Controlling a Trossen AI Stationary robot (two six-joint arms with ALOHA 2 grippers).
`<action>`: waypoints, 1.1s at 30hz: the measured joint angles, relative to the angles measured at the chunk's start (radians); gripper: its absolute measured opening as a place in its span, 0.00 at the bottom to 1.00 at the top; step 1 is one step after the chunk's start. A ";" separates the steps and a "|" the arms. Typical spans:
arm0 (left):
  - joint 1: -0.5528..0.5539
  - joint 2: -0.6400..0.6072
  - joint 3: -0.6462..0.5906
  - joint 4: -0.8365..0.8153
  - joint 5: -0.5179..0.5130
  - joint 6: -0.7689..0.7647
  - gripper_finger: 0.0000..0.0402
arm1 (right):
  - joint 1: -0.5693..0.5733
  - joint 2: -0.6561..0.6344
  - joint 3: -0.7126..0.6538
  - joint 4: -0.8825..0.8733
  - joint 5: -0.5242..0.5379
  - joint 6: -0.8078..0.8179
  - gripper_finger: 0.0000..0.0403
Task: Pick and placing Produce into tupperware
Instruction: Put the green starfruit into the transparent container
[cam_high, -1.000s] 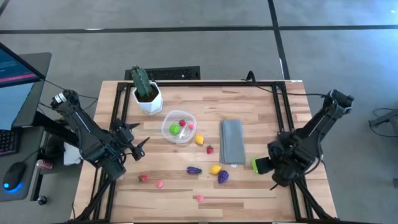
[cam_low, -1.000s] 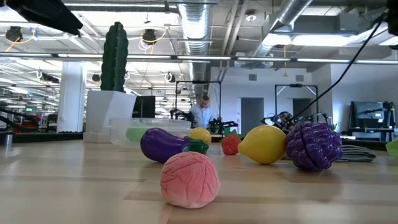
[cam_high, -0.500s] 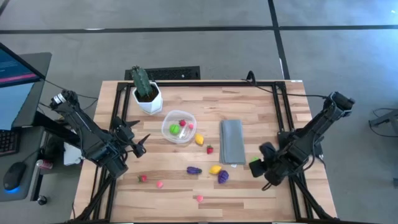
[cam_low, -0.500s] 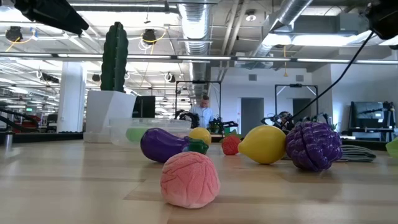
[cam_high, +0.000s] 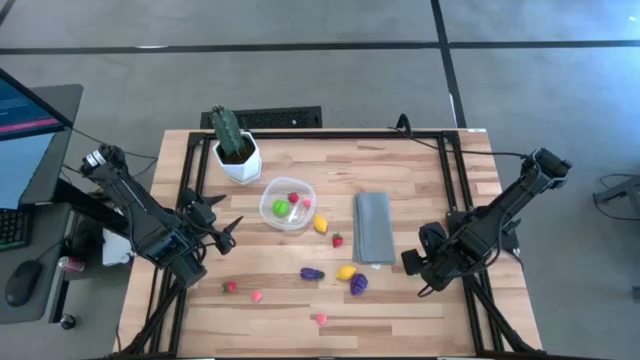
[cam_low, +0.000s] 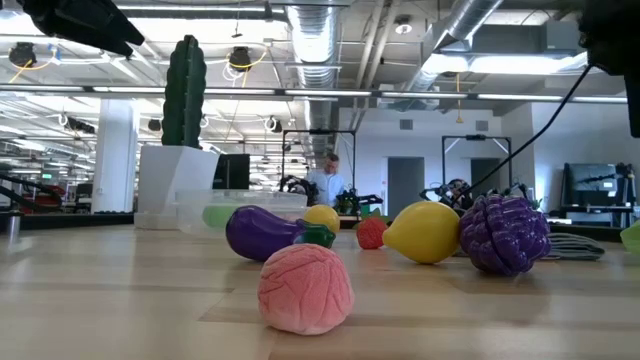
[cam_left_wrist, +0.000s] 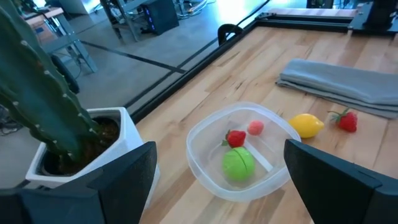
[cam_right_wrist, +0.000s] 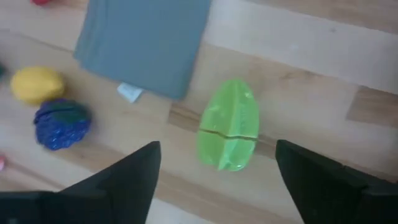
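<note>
The clear round tupperware (cam_high: 287, 203) stands on the table with a green, a red and a pink piece of produce in it (cam_left_wrist: 239, 165). More produce lies loose on the wood: a lemon (cam_high: 321, 224), a strawberry (cam_high: 338, 240), an eggplant (cam_high: 312, 273), purple grapes (cam_high: 358, 283) and small red and pink pieces near the front. My right gripper (cam_right_wrist: 217, 155) hangs open, pointing down over a green piece (cam_right_wrist: 228, 132) that lies flat beside the grey cloth; the fingers do not touch it. My left gripper (cam_high: 232, 232) waits open, left of the tupperware.
A grey folded cloth (cam_high: 373, 227) lies right of centre. A cactus in a white pot (cam_high: 233, 140) stands at the far left, close behind the tupperware. Black rails frame the table's edges. In the low view a person stands far off in the room.
My right gripper has moved toward the table's left edge, coming over the green piece beside the cloth, and has opened. The green piece has stayed on the table. My left arm has kept still.
</note>
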 joint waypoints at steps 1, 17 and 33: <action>0.000 0.000 0.000 0.002 0.000 0.000 0.85 | 0.000 0.000 -0.003 0.002 0.000 0.008 0.88; -0.001 0.000 0.000 0.012 -0.003 0.002 0.85 | -0.034 0.107 -0.079 0.106 -0.054 0.030 0.92; -0.001 0.000 0.000 0.015 -0.003 0.015 0.85 | -0.100 0.256 -0.079 0.194 -0.118 -0.070 0.92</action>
